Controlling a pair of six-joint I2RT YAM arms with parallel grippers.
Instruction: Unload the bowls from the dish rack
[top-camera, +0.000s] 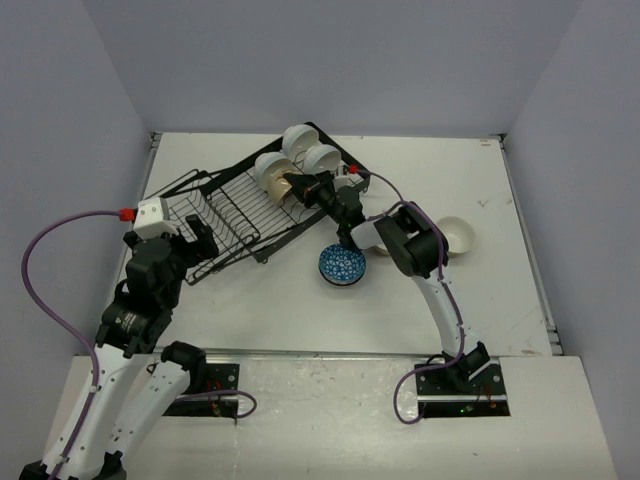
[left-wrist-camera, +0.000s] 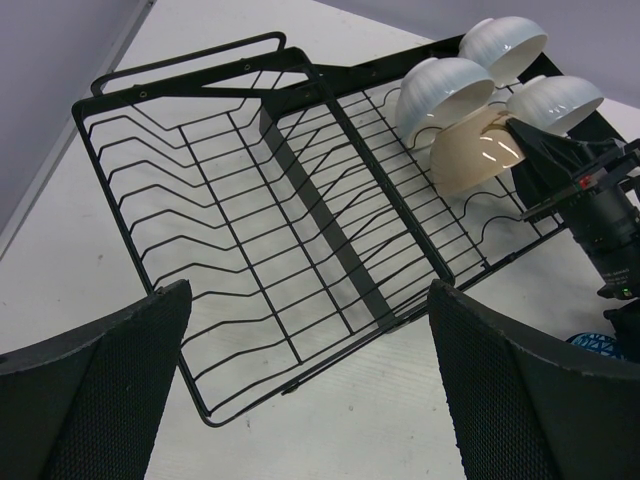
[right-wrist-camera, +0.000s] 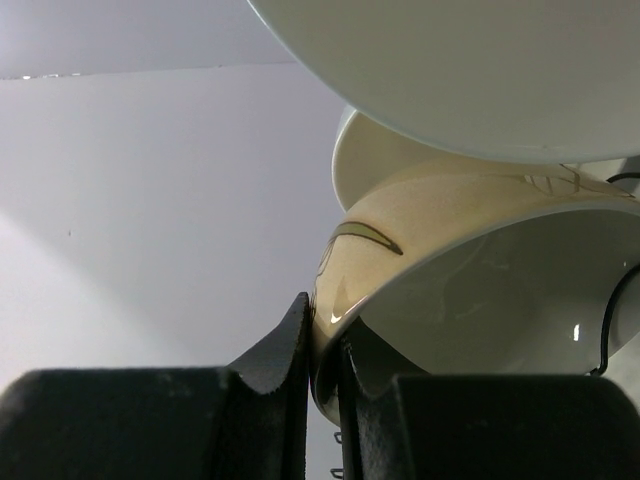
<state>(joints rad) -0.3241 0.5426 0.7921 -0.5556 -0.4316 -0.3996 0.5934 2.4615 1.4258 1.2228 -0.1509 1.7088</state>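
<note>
Beige bowl (left-wrist-camera: 470, 155): stood on edge among the tines at the far-right end of the dish rack (left-wrist-camera: 300, 230). The rim is tilted off upright. The glossy hollow is turned toward the right wrist camera. A brown stroke is seen on the outer wall in the right wrist view.

Grasp: the rim is pinched by the right fingers (right-wrist-camera: 288, 350), one finger on the outer wall and one inside the hollow. They are clenched on the bowl with only the wall's thickness between them. The bowl's lower edge is hidden, so contact with the tines cannot be told.

Neighbours: three white bowls (left-wrist-camera: 445, 90) are set on edge at the same end of the rack, just beside the beige bowl. One is directly above it in the right wrist view.

Rack: in the top view the long axis is laid diagonally across the bench (top-camera: 250, 320), from near-left to far-right. The bowls are grouped at the far-right end.

Off the rack: a blue-patterned bowl (top-camera: 342, 265) is seated mouth-up on the bench, just on the near side of the rack's right end. A white bowl (top-camera: 366, 236) is partly covered by the right arm. A tan bowl (top-camera: 458, 235) is seen mouth-up to the right of that arm.

Left fingers (left-wrist-camera: 110, 390): spread wide and released, nothing held. They are positioned at the rack's near-left end, and the rack is framed between them in the left wrist view.
</note>
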